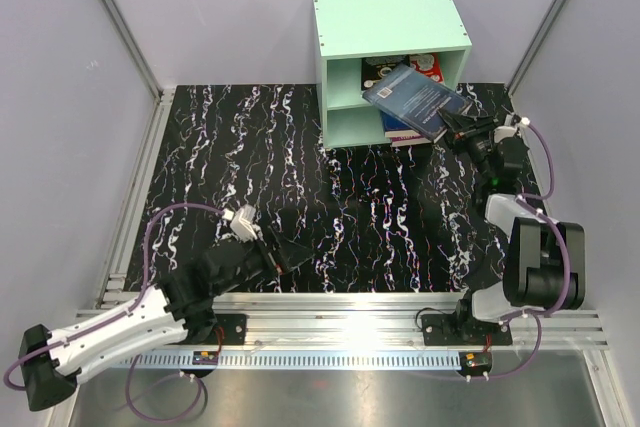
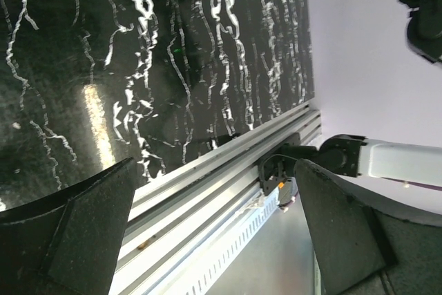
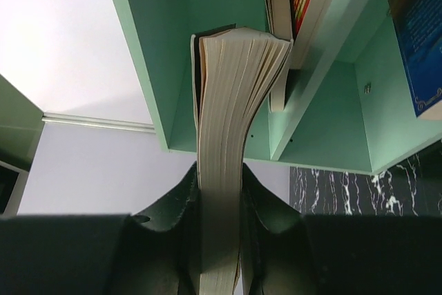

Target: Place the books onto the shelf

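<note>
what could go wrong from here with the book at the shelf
1. The dark blue paperback book is pinched at one end by the right tool and its pages bow sideways; pushing harder could crease it or jam it in the mint-green wooden shelf.
2. It lies skewed across the shelf front, so it may catch an edge.
3. A thin bluish book pokes out of the lower compartment; the arm could knock it.

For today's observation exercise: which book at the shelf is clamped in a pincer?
The dark blue book, tilted across the shelf front in the right pincer; the other books sit in the compartments, ungripped.
</note>
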You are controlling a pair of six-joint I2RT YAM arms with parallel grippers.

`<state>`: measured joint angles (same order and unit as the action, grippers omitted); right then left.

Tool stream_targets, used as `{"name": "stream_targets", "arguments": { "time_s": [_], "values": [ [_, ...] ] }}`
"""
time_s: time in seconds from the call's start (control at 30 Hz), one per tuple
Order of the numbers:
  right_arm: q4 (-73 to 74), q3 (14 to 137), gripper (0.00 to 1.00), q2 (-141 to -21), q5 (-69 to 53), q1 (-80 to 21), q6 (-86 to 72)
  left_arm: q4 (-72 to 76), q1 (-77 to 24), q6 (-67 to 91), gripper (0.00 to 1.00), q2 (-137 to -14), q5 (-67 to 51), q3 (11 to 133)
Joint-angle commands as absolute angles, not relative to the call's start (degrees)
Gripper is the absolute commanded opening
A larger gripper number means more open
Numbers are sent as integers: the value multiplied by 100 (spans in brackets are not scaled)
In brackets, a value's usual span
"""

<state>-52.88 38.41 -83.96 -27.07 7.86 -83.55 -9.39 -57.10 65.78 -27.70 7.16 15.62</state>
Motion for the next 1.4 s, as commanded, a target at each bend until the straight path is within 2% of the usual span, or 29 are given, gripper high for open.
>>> {"name": "stream_targets", "arguments": {
  "time_s": [0.0,0.1,0.3,0.43,0.57,0.8,0.93,0.97,1.07,1.1,1.37],
  "values": [
    [-6337,4420,0,-8498,-2198,721,-8341,-607,-5713,6469,99,-2926,800,1520],
    [-6171,4552,0,-8604,-1654,598,-8315,-598,-5704,6355,99,-3111,835,1643],
    [-4092,5122,0,-8359,521,-385,-7630,-1493,-5704,5880,99,-3559,1397,2477],
    [-3604,5659,0,-8735,1291,-773,-7839,-1933,-5704,5643,99,-3683,1582,2830],
    [-2998,6362,1,-9219,1880,-949,-8209,-2144,-5704,5634,99,-3508,1573,2804],
    [-1058,7793,0,-9764,3469,-1397,-8613,-2881,-5713,5660,99,-2857,1608,2690],
    [-185,8612,0,-10256,3534,-1564,-8833,-3303,-5704,5625,99,-2436,1749,2742],
    [-176,8848,21,-10448,3394,-1582,-8685,-3392,-5704,5634,99,-2382,1810,2751],
    [341,9236,70,-10652,3252,-1678,-8439,-3551,-5704,5651,99,-2198,1837,2716],
    [334,9229,99,-10652,3191,-1679,-8350,-3577,-5704,5677,99,-2162,1837,2707],
    [352,8009,100,-9539,3173,-1679,-7622,-3604,-5695,5774,99,-1951,1714,2540]
  ]
}}
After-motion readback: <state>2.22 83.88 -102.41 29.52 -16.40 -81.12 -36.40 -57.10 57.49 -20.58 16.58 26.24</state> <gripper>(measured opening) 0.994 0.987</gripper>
